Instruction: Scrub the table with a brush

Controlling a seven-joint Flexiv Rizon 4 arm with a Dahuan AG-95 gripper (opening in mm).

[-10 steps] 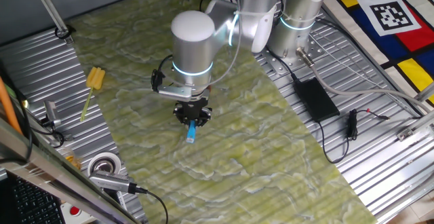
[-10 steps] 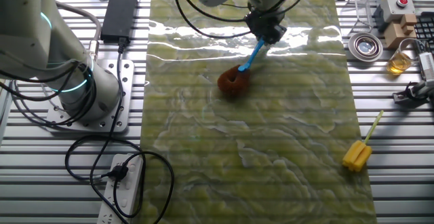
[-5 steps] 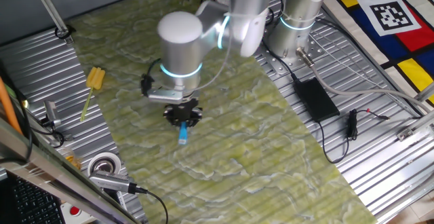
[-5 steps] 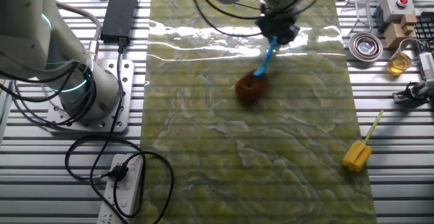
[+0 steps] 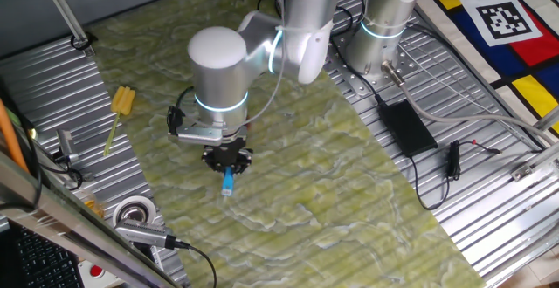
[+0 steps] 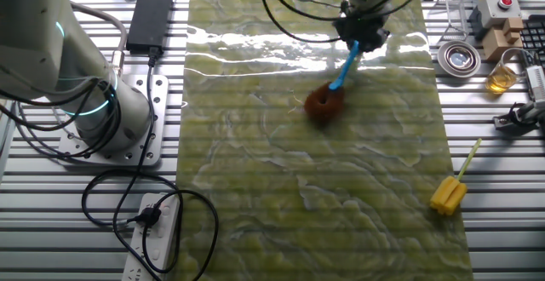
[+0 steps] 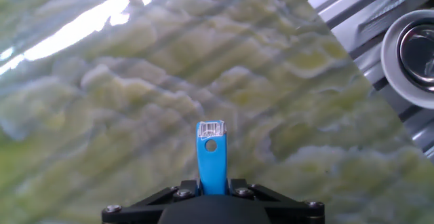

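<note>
Close up in the hand view, the pincer [image 7: 211, 195] is clamped on the light-blue handle of the brush [image 7: 211, 157], whose end carries a small barcode sticker and a hole and sticks out past the fingers over the bench [image 7: 122, 108]. From the other fixed view, the brush [image 6: 335, 85] slants down from the pincer [image 6: 358, 43] to its reddish-brown bristle tuft, which is pressed on the bench [image 6: 324, 187] just below and left of the pincer. In one fixed view the pincer [image 5: 227, 161] hangs under the arm's white wrist, with only the blue handle tip of the brush [image 5: 228, 183] showing beneath it, over the bench [image 5: 349, 209].

Farther from the brush, a yellow brush [image 6: 450, 191] lies near the bench's right edge, well apart from the tuft. A round metal tin [image 6: 457, 57] sits on the ribbed metal beyond that edge, and a black power adapter [image 6: 150, 20] lies on the ribbed metal at the opposite side.
</note>
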